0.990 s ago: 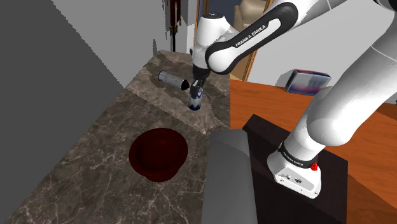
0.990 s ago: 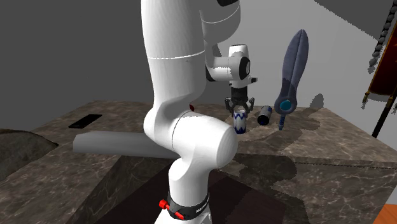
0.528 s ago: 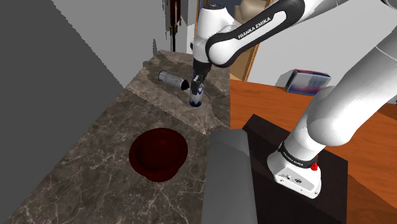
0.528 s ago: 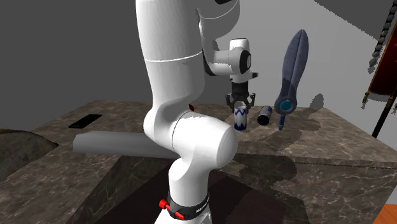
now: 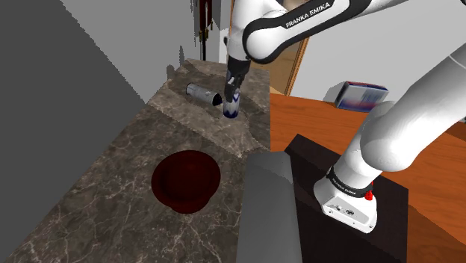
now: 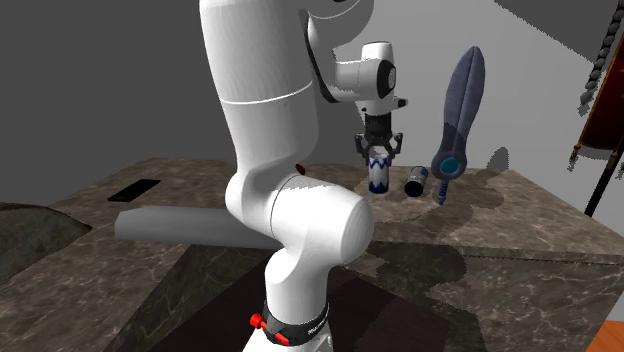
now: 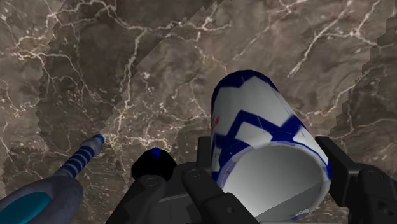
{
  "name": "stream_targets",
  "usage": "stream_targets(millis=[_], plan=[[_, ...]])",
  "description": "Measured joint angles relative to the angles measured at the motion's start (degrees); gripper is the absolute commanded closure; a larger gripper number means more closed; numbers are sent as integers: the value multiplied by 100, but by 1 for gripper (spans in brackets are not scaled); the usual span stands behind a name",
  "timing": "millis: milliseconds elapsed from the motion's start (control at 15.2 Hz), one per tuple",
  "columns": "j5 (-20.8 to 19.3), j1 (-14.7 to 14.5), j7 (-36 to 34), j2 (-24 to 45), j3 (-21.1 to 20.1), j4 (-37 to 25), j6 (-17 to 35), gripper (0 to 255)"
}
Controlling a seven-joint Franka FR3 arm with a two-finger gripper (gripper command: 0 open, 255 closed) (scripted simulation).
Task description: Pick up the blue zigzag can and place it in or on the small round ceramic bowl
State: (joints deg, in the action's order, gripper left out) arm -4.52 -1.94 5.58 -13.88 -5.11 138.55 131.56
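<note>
Can is up, bowl is waiting

Nearest, the dark red bowl (image 5: pixel 187 179) sits empty on the marble counter (image 5: pixel 112 172). Further along, the gripper (image 5: pixel 232 96), jaws clamped on the blue zigzag can (image 5: pixel 231 109), has raised it higher than a second ago, so I think carrying it to the bowl comes next.

We see a dark brown marble-look counter (image 5: pixel 112 172) w/ pale veins. On it, approx. mid-surface, sits a dark red round bowl (image 5: pixel 187 179), upright. At ~1 o'clock from the bowl in the shoulder view, well apart, a grey can (image 5: pixel 200 92) lies on its side. In the 2nd ext. view, a blue-grey long tool (image 6: pixel 458 110) has its tip at ~3 o'clock of that can, just beside it.
</note>
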Motion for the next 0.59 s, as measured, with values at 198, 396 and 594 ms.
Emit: stream_targets(millis=[198,396,594], plan=[[25,-7,32,-116,6,-131,-245,255],[46,-13,59,-190,11,-311,-498,255],[65,-16,92,-276,21,-459,-732,255]])
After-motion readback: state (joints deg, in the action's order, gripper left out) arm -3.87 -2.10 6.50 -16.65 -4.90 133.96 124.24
